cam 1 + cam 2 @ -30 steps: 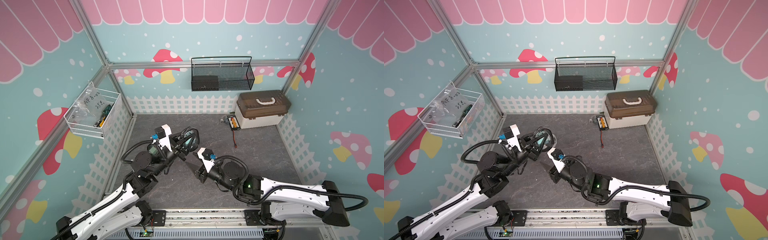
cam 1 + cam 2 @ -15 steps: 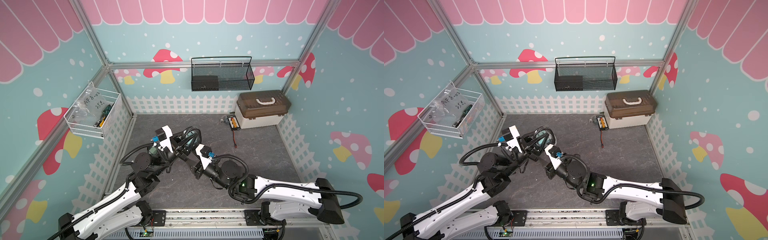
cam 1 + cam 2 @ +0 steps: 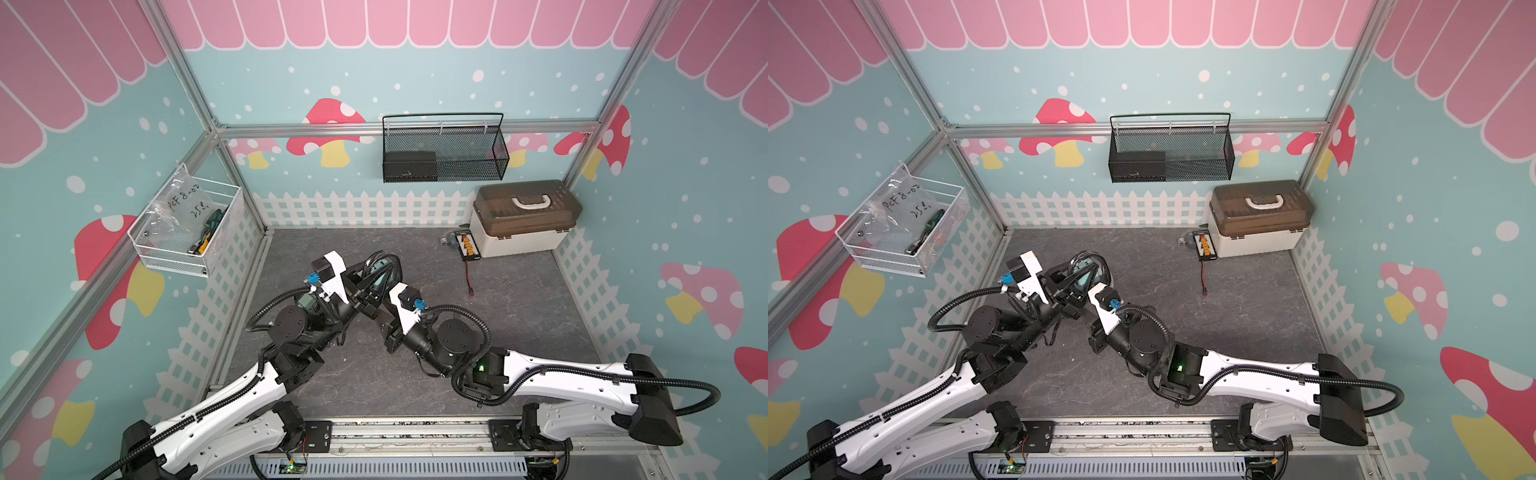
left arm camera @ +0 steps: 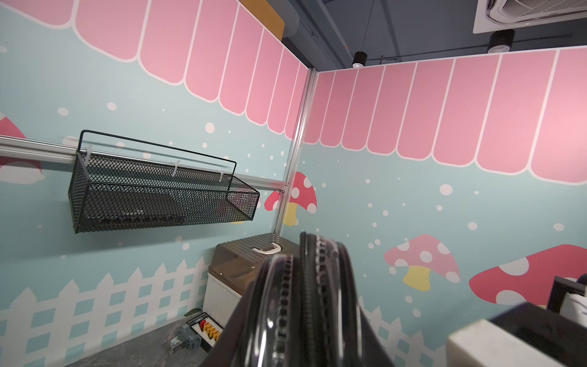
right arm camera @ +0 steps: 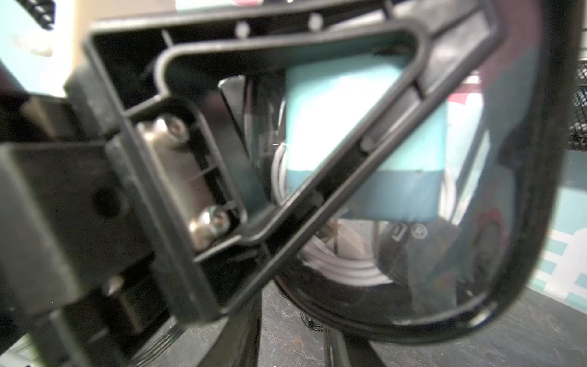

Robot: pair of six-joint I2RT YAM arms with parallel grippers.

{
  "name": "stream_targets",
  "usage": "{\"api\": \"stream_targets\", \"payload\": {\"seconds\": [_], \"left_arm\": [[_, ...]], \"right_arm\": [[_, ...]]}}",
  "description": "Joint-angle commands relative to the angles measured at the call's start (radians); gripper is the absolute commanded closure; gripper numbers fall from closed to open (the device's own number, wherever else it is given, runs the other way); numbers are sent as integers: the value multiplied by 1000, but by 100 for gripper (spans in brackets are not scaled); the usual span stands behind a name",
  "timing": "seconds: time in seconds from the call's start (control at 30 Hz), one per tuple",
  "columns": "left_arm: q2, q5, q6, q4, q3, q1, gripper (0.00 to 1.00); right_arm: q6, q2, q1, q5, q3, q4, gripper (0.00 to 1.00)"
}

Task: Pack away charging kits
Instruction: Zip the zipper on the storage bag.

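1. Left wrist view: black-rimmed pouch point(image 4: 305, 302) clamped in left end effector point(image 3: 368, 282), raised off tabletop point(image 3: 519, 332), zip rows apart.
2. Through its window: teal charger point(image 5: 365, 120) and white cable coil point(image 5: 343, 270) inside.
3. Right end effector point(image 3: 379, 293) close against pouch; fairly narrow; whether still closing, impossible to tell.
4. Likely step: zipping shut. Next calls for catching the puller while holding the pouch steady.

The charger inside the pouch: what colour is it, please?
The charger is teal; right wrist view shows it best.
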Motion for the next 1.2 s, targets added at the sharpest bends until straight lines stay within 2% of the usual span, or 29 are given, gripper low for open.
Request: {"api": "stream_targets", "payload": {"seconds": [0.0,0.23,0.43,0.7,1.17], "left_arm": [[-1,-3,3,22,-21,-7,100],[-5,-24,2,33,-36,-7,100],[-30,-89,-13,57,-73,-6,100],[-84,-75,-68,46,-98,-3,100],[-179,-25,-152,-11,-160,42,100]], "right_arm": [[13,14,-1,61,52,16,77],[26,32,-1,56,74,1,100],[27,8,-1,101,25,12,100],[-3,-51,-24,195,-76,23,100],[-149,-110,-57,171,-88,21,100]]}}
